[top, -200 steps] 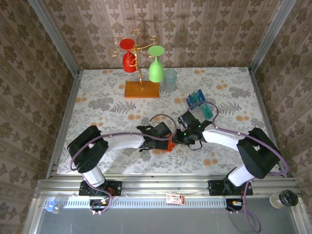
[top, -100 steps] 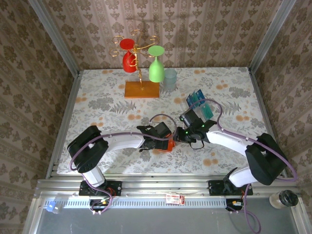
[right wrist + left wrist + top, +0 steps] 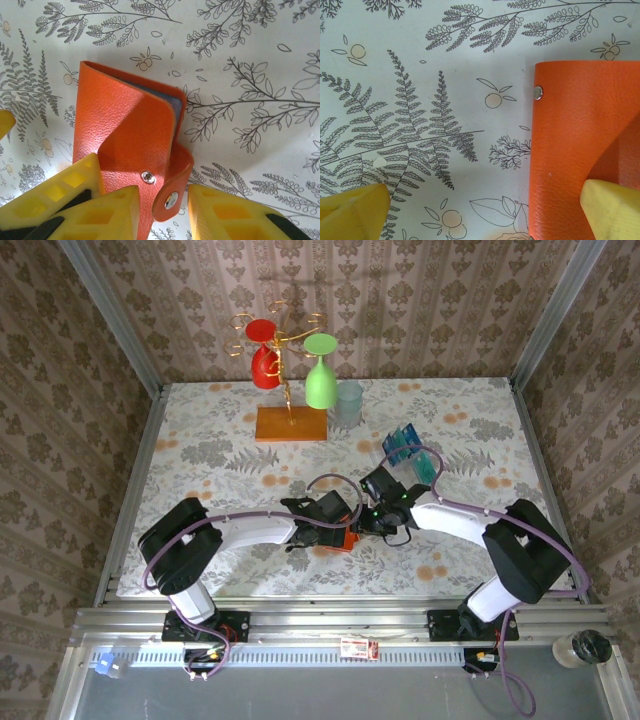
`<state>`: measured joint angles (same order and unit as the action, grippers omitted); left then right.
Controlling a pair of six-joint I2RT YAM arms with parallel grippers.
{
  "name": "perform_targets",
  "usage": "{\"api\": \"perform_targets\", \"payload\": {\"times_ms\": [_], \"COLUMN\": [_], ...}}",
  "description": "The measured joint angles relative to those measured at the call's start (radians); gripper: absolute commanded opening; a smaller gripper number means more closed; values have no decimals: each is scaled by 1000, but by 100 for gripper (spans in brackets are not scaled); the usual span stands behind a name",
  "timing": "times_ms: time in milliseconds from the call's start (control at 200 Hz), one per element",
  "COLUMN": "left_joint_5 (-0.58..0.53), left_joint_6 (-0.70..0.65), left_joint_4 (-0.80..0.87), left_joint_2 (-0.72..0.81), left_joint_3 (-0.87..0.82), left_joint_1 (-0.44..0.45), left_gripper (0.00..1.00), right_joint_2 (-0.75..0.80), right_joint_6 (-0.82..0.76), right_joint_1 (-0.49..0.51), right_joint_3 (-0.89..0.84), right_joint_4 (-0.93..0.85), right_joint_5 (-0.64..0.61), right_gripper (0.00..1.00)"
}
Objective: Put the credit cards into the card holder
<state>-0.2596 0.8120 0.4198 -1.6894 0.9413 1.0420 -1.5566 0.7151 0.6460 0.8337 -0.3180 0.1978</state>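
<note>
Card holder (image 3: 125, 130) — right jaws closing around its snap flap; left jaws spread wide.

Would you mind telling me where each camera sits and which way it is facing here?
Top external: above and behind both arms, looking down at them and the table.
Left wrist: looks straight down; fingertips of the left gripper in the bottom corners.
Right wrist: looks down; fingers of the right gripper along the bottom.
Shared: all three show the orange card holder.
</note>
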Motion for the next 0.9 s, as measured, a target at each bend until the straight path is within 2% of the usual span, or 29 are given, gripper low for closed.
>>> {"api": "perform_targets", "payload": {"times_ms": [120,250,900], "left_joint_5": [0,0,7], "left_joint_6": [0,0,8], "left_joint_4": [0,1,23], "left_joint_2": [0,0,-61], "left_joint_3": [1,2,80], "left_joint_1": [0,0,33], "left_gripper": [100,100,100], "right_joint_2": [-8,-8,4], "right_joint_6": [-3,-9,-95], "right_joint_1": [0,0,-81], "right_joint_3": [2,2,52], "right_joint_4": [-1,-3,-78], "right_joint_5": [-1,-8,-7], "right_gripper": [16,0,0]}}
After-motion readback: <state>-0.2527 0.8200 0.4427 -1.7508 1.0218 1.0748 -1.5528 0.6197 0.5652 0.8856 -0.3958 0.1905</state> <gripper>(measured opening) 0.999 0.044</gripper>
